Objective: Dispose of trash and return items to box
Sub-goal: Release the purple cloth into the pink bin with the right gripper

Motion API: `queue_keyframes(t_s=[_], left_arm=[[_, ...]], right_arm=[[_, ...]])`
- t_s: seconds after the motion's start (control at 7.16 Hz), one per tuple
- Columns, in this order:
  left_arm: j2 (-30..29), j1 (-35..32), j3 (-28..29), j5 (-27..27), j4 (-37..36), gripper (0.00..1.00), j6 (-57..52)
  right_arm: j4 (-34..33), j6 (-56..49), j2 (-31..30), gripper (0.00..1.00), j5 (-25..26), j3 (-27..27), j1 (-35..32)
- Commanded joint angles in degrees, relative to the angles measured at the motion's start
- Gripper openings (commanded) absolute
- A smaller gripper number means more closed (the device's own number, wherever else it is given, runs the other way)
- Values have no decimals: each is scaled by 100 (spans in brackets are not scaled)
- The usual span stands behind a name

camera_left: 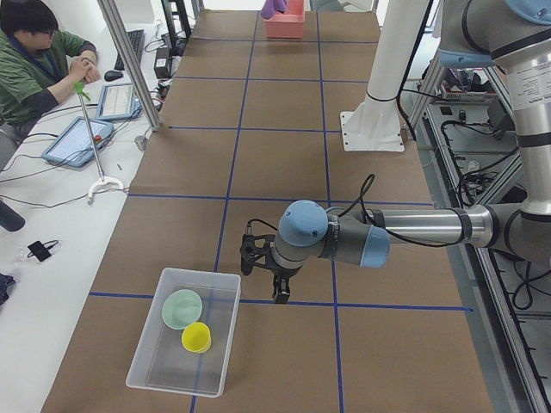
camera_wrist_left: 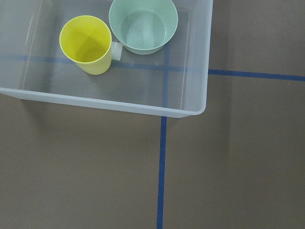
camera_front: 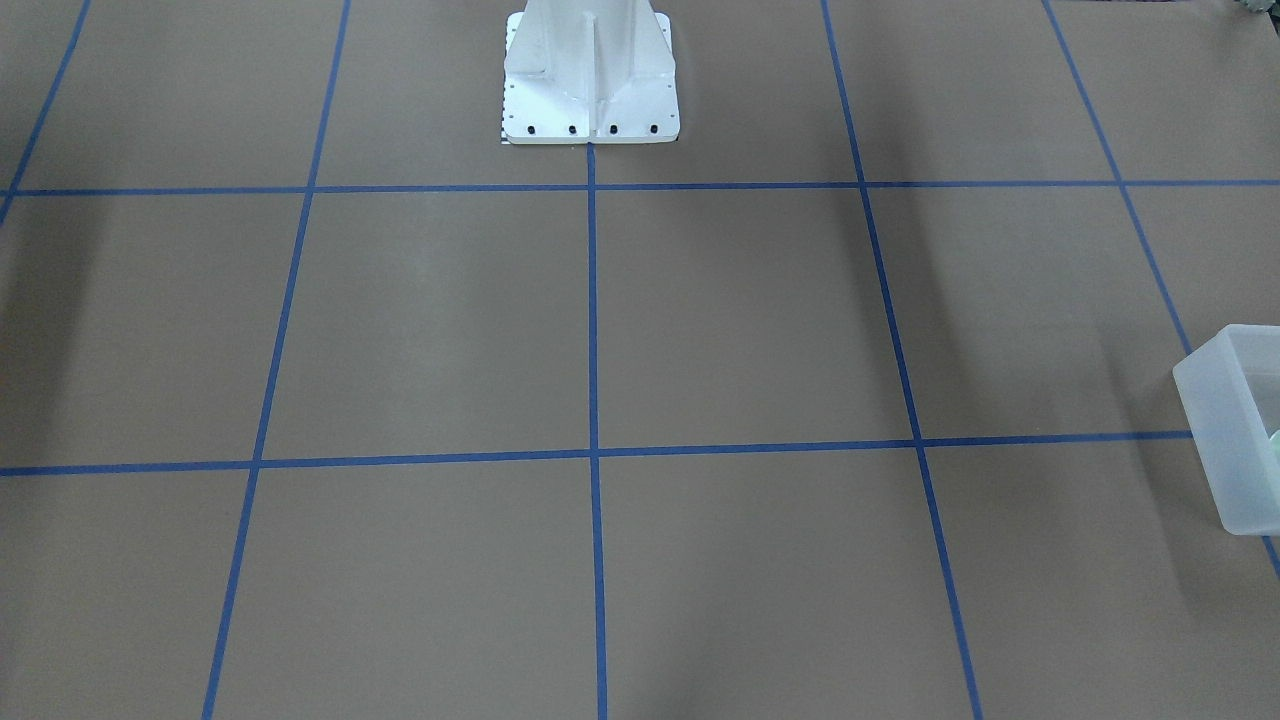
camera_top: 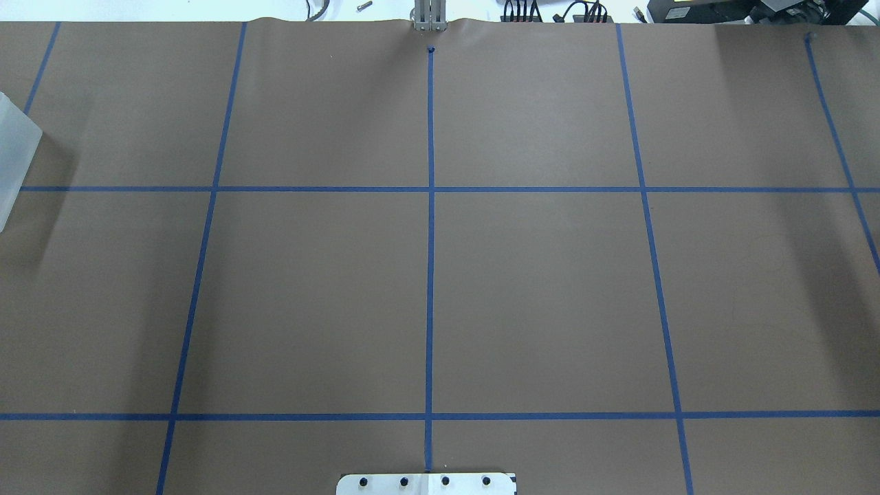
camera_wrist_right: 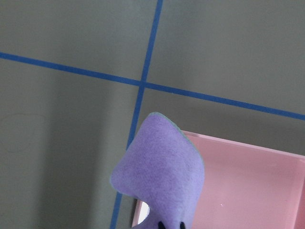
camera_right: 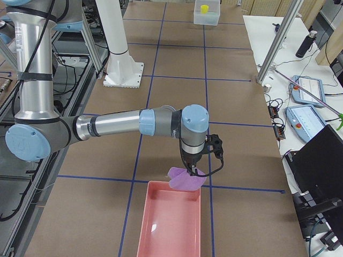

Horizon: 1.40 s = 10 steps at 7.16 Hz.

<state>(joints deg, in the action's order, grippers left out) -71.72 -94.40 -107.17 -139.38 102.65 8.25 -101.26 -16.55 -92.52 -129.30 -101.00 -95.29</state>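
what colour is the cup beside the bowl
The cup is yellow; left wrist view shows it best.

The worktop (camera_top: pixel 536 295) is covered with brown paper and divided by blue tape lines (camera_top: pixel 430 275). A frosted box (camera_front: pixel 1225 440) is set at one end, a pink tray (camera_right: pixel 169 225) at the other, and a white pedestal base (camera_front: pixel 590 90) between them.

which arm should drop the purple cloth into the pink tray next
Right. The right arm holds the purple cloth in its jaws at the rim of the pink tray; the left arm is far from it, beside the clear bin.
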Motion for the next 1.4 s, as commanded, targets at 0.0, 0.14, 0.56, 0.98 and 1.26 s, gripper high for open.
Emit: queue_keyframes(t_s=[0.0, 0.14, 0.56, 0.98, 1.26], left_arm=[[0, 0, -23, -2, 18, 99, 1], [-17, 9, -23, -2, 18, 99, 1], [-18, 9, -14, -2, 36, 99, -8], [-18, 9, -5, -2, 36, 99, -34], [0, 9, -5, -2, 36, 99, -34]], right_arm=[[629, -253, -561, 0, 272, 421, -104], [1278, -226, -922, 0, 308, 649, -113], [2101, 105, -926, 0, 274, 1345, -113], [2355, 345, -917, 100, -145, 1198, -104], [2330, 1714, -917, 100, -727, 480, -87]])
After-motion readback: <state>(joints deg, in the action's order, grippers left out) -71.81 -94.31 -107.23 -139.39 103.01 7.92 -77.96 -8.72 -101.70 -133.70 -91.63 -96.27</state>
